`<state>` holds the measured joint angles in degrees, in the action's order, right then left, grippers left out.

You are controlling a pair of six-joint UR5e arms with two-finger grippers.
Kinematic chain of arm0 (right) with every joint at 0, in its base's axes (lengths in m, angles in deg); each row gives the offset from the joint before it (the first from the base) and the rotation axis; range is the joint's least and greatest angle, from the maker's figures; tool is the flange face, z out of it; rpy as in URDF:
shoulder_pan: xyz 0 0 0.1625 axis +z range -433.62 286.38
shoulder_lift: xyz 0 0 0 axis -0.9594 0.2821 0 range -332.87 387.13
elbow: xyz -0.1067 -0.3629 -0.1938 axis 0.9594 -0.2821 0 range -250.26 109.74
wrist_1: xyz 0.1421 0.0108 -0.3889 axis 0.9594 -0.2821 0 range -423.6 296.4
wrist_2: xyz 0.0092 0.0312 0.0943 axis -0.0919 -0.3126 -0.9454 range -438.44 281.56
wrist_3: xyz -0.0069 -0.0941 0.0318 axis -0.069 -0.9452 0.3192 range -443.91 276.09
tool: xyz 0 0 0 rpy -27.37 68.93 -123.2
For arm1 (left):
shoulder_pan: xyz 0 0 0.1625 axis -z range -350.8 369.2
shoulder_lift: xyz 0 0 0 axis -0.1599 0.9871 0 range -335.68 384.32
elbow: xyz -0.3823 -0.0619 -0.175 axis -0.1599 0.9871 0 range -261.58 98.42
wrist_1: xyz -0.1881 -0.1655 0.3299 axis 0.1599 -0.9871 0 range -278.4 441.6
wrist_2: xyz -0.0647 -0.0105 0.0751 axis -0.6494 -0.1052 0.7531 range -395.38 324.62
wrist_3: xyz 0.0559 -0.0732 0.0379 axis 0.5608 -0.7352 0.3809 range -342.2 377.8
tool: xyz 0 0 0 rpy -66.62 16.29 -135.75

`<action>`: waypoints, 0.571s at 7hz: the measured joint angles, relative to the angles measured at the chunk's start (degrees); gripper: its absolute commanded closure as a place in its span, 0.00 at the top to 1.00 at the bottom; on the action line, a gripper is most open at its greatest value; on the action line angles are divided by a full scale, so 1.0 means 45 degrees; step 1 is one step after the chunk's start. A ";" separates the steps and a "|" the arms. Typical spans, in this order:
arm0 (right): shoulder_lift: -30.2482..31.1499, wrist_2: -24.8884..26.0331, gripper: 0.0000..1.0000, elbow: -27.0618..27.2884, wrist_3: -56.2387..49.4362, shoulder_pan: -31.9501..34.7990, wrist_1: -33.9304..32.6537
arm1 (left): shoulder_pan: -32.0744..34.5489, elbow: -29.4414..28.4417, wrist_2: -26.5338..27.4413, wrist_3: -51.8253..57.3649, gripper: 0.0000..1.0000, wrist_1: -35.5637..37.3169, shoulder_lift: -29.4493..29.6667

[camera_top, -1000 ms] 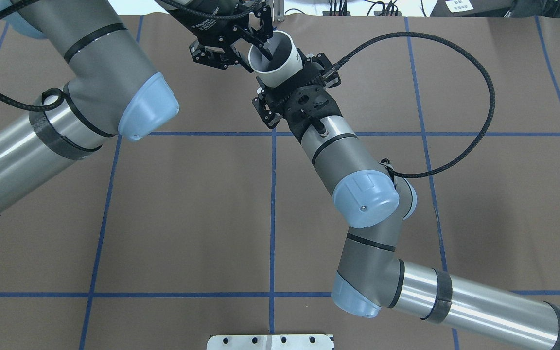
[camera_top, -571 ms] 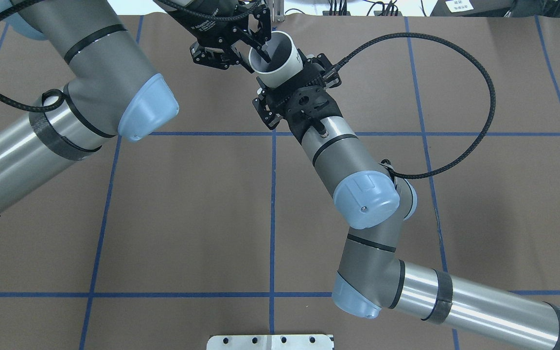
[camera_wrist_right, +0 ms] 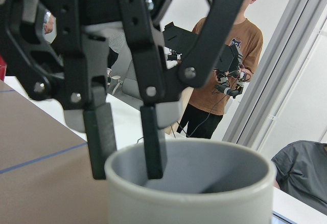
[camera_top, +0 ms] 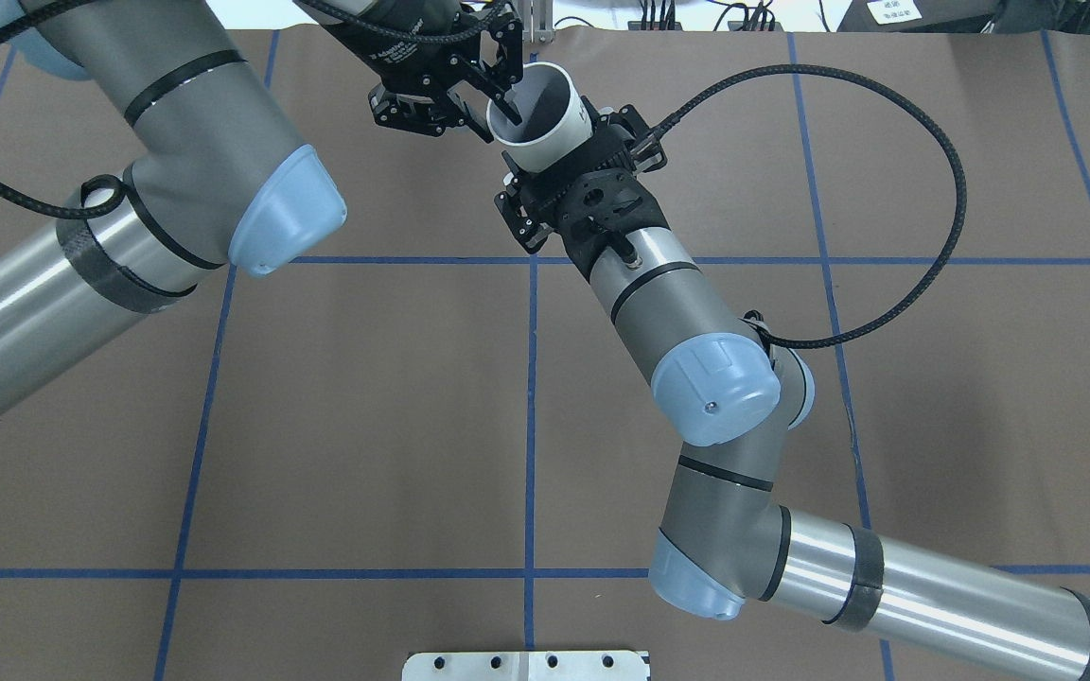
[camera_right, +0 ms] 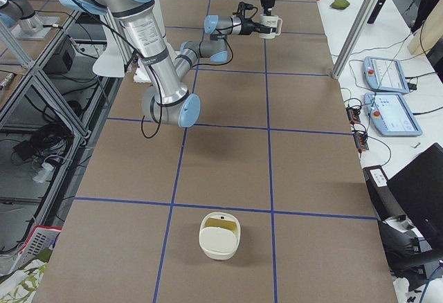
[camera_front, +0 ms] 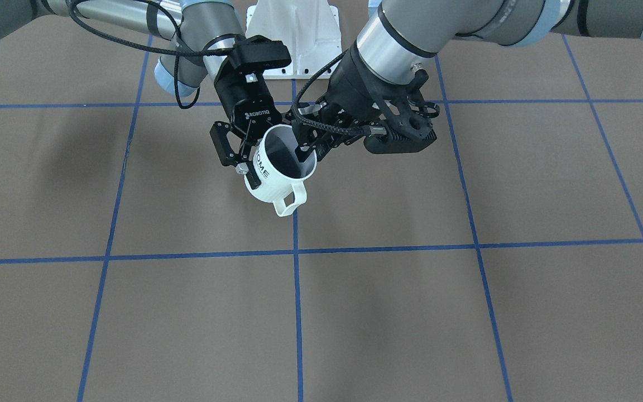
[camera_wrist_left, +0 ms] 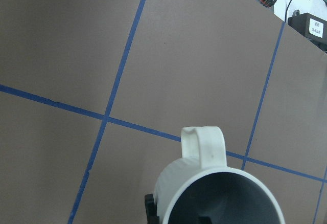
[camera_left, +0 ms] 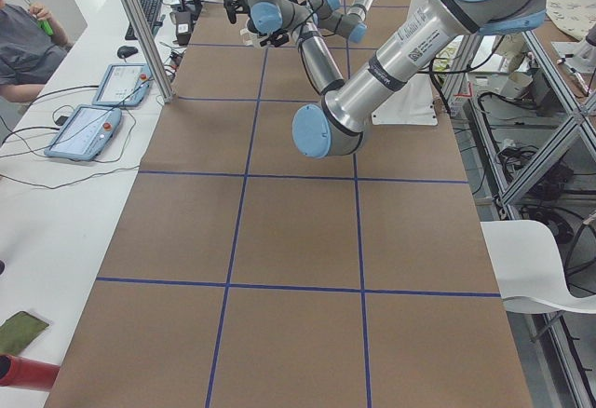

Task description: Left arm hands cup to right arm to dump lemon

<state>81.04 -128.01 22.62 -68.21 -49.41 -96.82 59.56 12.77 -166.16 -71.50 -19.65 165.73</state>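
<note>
The cup (camera_top: 537, 118) has stayed in place and hangs tilted over the table (camera_top: 365, 397). My left claw (camera_top: 500, 112) is closing on its rim, and my right claw (camera_top: 569, 161) is clamped round its body. The handover looks unfinished, since my right has yet to release.

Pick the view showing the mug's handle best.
Front-facing: the mug's whole handle loop shows. Left wrist sees it foreshortened. Overhead and right wrist show only the rim; side views, too small.
</note>
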 measured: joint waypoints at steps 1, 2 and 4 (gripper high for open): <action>-0.0021 0.0000 0.00 0.0004 -0.0013 -0.0003 0.0000 | -0.0004 -0.0006 0.0005 0.0002 0.23 0.0005 -0.0008; -0.0036 0.0000 0.00 0.0004 -0.0024 -0.0005 -0.0004 | -0.0013 -0.0009 0.0014 0.0007 0.06 0.0013 -0.0014; -0.0033 0.0011 0.97 0.0004 -0.0034 0.0001 -0.0031 | -0.0015 -0.0011 0.0017 0.0026 0.00 0.0021 -0.0034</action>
<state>80.89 -127.96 22.64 -68.36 -49.41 -96.96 59.49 12.72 -166.09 -71.39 -19.56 165.57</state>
